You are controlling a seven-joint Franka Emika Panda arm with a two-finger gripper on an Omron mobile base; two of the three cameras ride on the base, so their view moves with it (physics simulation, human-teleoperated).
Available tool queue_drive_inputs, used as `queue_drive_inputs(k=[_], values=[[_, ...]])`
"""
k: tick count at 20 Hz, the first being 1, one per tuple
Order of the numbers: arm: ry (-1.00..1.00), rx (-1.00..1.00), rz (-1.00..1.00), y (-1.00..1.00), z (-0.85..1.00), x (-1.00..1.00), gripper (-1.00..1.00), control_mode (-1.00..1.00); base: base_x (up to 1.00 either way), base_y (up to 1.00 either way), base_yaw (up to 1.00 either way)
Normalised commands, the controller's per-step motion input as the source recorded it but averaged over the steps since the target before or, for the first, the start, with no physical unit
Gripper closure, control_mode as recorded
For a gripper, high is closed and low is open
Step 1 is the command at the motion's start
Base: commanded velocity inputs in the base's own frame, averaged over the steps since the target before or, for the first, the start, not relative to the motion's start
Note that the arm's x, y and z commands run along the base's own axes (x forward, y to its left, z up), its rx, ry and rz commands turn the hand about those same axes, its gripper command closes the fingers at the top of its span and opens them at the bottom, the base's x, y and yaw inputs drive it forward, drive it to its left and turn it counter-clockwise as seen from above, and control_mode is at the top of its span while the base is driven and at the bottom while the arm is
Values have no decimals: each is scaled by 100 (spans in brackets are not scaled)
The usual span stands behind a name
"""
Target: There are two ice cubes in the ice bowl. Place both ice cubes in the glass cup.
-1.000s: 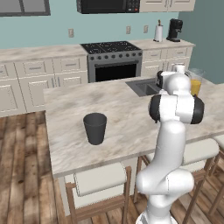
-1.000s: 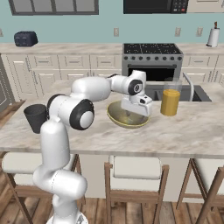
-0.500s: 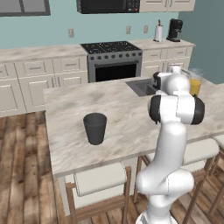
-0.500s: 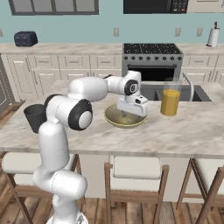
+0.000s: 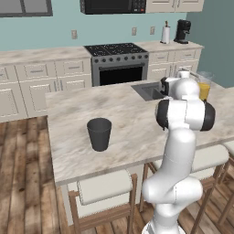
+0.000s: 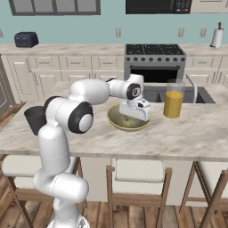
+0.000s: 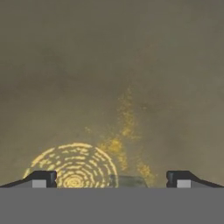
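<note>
The gripper reaches down into the bowl, which sits on the island counter just left of a tall glass of orange liquid. In the hand view the jaws stand wide apart, with the bowl's dull olive inside close ahead and a yellow ringed pattern near the left fingertip. 1 pale lump, perhaps an ice cube, lies low between the fingertips; I cannot tell if it touches them. The cup stands upright far to the left on the counter, well apart from the bowl.
</note>
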Motion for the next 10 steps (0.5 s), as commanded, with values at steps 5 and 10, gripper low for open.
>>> queue_drive_inputs(k=[5, 10], values=[[1, 0, 0, 0, -8, -4, -100, -100, 0, 0, 0], [0, 0, 0, 0, -3, -18, -100, -100, 0, 0, 0]])
